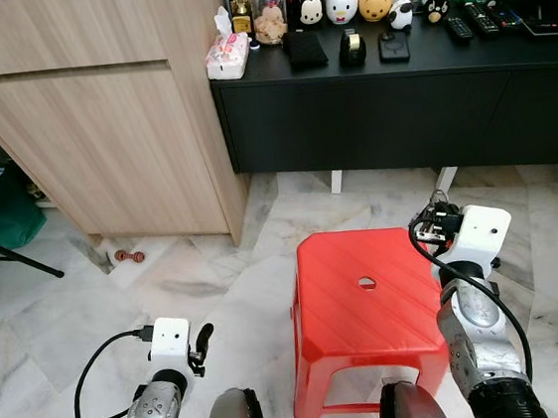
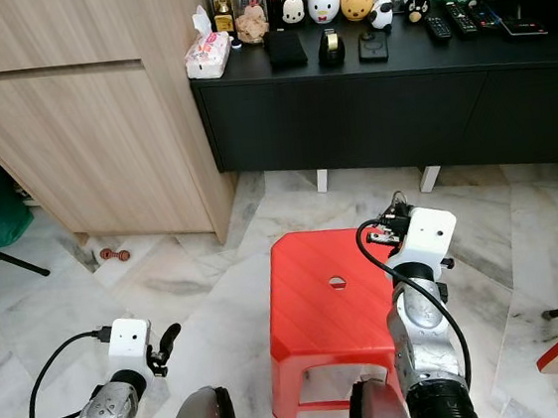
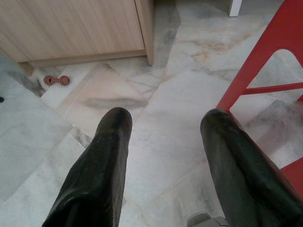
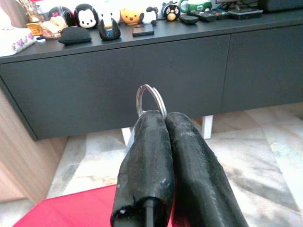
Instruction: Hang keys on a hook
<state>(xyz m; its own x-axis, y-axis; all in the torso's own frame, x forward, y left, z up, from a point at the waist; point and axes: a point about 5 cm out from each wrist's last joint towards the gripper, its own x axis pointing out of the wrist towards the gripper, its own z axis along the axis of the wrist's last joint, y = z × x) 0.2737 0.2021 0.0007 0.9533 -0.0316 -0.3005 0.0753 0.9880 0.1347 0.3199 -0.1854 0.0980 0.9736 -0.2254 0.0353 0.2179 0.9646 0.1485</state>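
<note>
Evidently silver metal key ring (image 4: 150,100) was clenched between right gripper (image 4: 163,124) fingertips; left gripper (image 3: 163,137) was released. Ring should be kept protruding beyond fingertips.

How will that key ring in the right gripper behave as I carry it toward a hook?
The key ring looks like thin, stiff metal, so it should keep its shape. The right gripper pinches only its lower edge, so it may pivot or slip if jolted. Anything hanging below is hidden behind the fingers, so expect possible swinging.
</note>
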